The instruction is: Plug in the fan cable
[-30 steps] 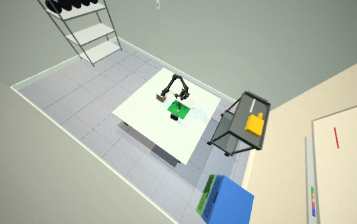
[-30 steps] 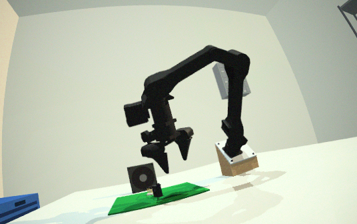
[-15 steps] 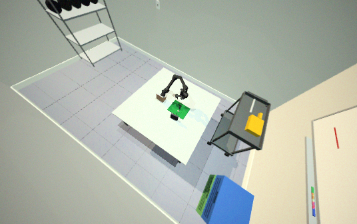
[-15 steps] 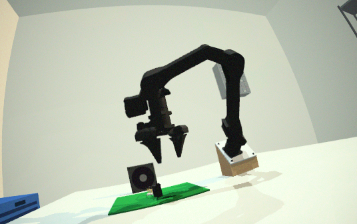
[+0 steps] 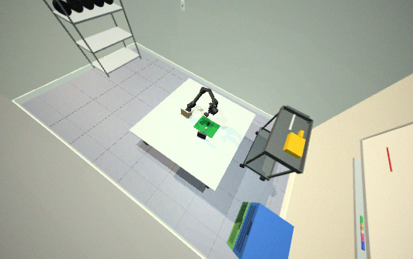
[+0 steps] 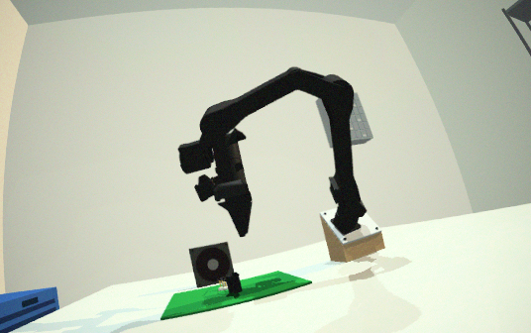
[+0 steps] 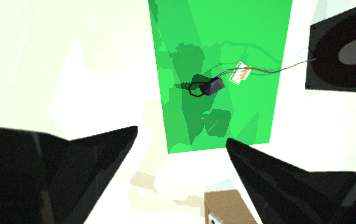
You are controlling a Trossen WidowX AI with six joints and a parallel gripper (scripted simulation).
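The green board [image 5: 213,132] [image 6: 183,304] [image 7: 260,110] lies on the table. The black plug [image 6: 234,283] [image 7: 213,86] is over the board, beside the white header [image 6: 223,285] [image 7: 240,73], whose gold pins show bare in the wrist view. A dark loop sticks out at the plug's far end. A thin cable [image 7: 272,72] runs from the plug past the header to the black fan [image 5: 201,135] [image 6: 213,264] [image 7: 325,75]. My gripper [image 6: 243,233] [image 7: 183,136] is open and empty, well above the board. Whether the plug touches the board is too small to tell.
The fan stands upright just off the board's edge. The arm's wooden base block [image 5: 186,113] [image 6: 364,248] [image 7: 225,200] stands on the white table [image 5: 166,135]. A dark cart [image 5: 270,142] with a yellow object [image 5: 294,144] is beside the table.
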